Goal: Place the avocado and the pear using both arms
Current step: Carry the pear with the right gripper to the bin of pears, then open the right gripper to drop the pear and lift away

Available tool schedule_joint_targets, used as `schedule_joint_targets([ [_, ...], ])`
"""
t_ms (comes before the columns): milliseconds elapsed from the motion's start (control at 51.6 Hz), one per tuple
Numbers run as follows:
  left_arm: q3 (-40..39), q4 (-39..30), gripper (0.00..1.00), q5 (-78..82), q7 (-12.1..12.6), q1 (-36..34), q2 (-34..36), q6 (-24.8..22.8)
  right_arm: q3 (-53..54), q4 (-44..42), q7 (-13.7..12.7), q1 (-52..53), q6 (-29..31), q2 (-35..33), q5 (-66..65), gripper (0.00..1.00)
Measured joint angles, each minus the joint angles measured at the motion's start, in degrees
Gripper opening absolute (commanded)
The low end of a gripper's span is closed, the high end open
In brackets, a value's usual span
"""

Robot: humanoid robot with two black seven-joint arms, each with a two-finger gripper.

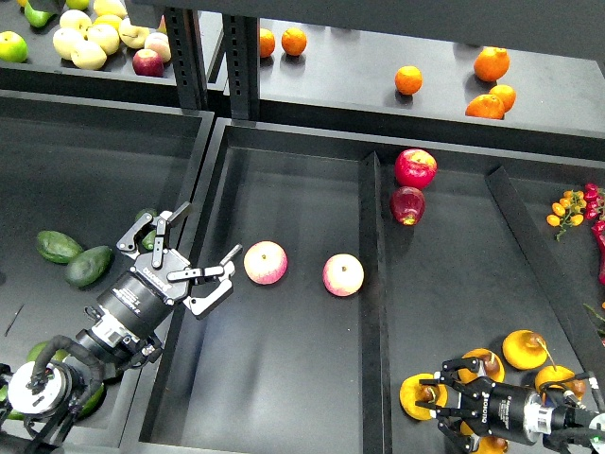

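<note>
A: How far along are we?

B: Barely started. The left gripper (180,248) hangs with fingers spread and nothing in them, over the wall between 2 trays. The avocado (89,266) lies right beside it, in the left tray (57,142).

A: And the right?

B: The right gripper (452,397) is at a pear (423,392) in the bottom-right bin, but I cannot tell if it has closed. Neither fruit is placed.

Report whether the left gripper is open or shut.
Open. The left gripper has its fingers spread wide with nothing between them, above the divider beside the two avocados; it holds nothing.
</note>
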Motion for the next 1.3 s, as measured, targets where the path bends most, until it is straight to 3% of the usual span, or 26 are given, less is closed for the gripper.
schedule_joint_targets([
  [97, 0.0, 0.0, 0.99, 0.0, 0.0, 0.2, 0.0, 0.0, 0.0, 0.2, 0.0, 0.1, 0.0, 0.0, 0.0, 0.9],
  [155, 0.0, 0.0, 0.99, 0.0, 0.0, 0.3, 0.0, 0.0, 0.0, 0.5, 0.0, 0.3, 0.0, -0.1, 0.0, 0.99],
  [601, 0.0, 0.0, 0.99, 0.0, 0.0, 0.4, 0.0, 0.0, 0.6, 5.7, 0.0, 7.8, -0.8, -6.5, 9.1, 0.99],
  [794, 0.0, 0.1, 0.99, 0.0, 0.0, 0.4, 0.0, 0.0, 2.2, 2.1, 0.0, 12.8, -0.8, -7.9, 12.3, 0.99],
  [949, 0.1, 0.4, 0.99, 0.0, 0.0, 0.4, 0.0, 0.0, 9.9, -6.7, 0.0, 13.1, -0.7, -2.6, 12.6, 0.99],
  [1007, 0.1, 0.6, 0.99, 0.0, 0.0, 0.4, 0.0, 0.0, 17.3, -12.1, 0.0, 12.0, -0.4, 2.4, 12.7, 0.99],
  [1298, 0.3, 1.4, 0.99, 0.0, 0.0, 0.4, 0.0, 0.0, 41.2, -11.1, 0.0, 3.3, -0.1, 19.6, 12.9, 0.99],
])
